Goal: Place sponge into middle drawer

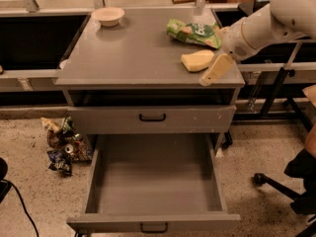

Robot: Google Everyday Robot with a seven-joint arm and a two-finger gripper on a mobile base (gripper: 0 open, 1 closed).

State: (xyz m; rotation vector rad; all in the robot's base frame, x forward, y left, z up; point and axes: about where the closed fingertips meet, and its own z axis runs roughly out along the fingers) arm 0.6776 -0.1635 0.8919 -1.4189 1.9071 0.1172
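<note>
The pale yellow sponge (pixel 197 60) lies on the grey cabinet top (pixel 133 53), near its right front corner. My gripper (pixel 215 70) hangs just right of and slightly in front of the sponge, over the top's front right edge, tan fingers pointing down and left. The middle drawer (pixel 153 181) is pulled fully open below and holds nothing. The handled drawer above it (pixel 152 118) is closed.
A crinkled green snack bag (pixel 193 32) lies behind the sponge. A pale bowl (pixel 108 16) stands at the back left of the top. Crumpled wrappers (pixel 61 144) lie on the floor left of the cabinet. A chair base (pixel 291 181) stands at the right.
</note>
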